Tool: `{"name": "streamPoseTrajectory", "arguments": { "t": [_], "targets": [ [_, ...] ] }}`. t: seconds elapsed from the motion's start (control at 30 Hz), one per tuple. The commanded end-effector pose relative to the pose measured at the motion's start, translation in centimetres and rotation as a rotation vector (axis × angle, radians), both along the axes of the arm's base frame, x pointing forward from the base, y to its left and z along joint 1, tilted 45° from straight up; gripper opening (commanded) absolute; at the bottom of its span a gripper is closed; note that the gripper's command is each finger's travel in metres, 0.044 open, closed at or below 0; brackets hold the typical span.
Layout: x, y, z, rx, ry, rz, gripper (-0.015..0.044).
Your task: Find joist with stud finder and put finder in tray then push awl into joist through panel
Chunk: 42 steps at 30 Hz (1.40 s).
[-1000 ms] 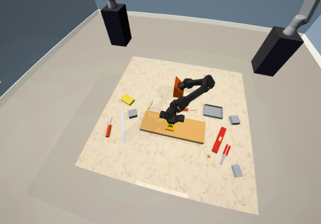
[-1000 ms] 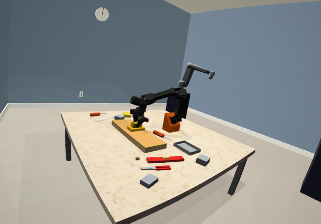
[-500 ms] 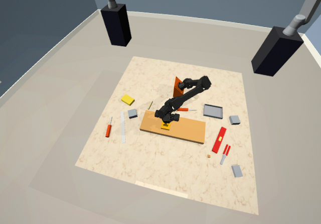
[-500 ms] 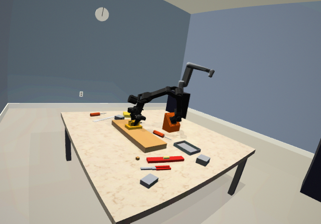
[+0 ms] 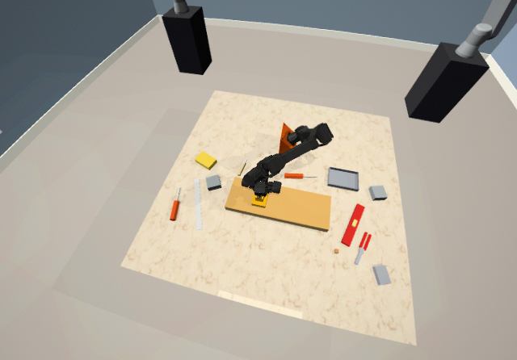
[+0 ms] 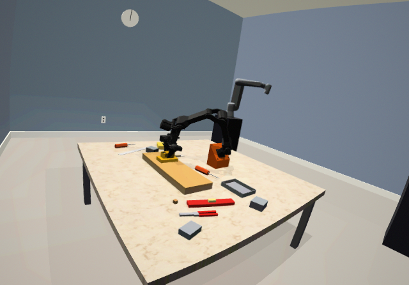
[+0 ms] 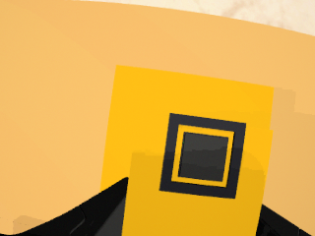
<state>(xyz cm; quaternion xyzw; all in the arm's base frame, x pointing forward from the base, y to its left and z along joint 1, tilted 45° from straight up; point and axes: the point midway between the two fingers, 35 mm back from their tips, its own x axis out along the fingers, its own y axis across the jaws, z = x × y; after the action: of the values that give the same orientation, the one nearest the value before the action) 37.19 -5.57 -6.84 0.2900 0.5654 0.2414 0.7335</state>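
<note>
My wrist view gives me what the other two don't: the face of the yellow stud finder, with a dark square display inside a yellow line and a dark frame. I have it pinched in the gripper, down at the panel, near the end by the ruler. Whether its underside touches the wood, I can't tell.

The wrist view cuts off the stud finder's lower part, and the dark fingers show only at the bottom corners. From the top, the arm covers part of the panel's back edge. An orange-handled tool lies between panel and tray; a second one sits beyond the ruler. I can't make out which is the awl.

The stud finder is close to the panel's front long edge in the top view, with a long bare stretch of wood toward the red level. That level lies just off the panel's far end, well inside the counter edge.
</note>
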Motion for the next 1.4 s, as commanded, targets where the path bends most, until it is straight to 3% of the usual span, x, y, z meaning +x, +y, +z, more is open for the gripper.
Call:
{"name": "streamPoseTrajectory", "arguments": {
  "t": [0.0,1.37],
  "targets": [
    [0.0,-1.0,-1.0,-0.006,0.002,0.001,0.0],
    [0.2,-7.2,-6.8,-0.007,-0.001,-0.002,0.0]
  ]
}}
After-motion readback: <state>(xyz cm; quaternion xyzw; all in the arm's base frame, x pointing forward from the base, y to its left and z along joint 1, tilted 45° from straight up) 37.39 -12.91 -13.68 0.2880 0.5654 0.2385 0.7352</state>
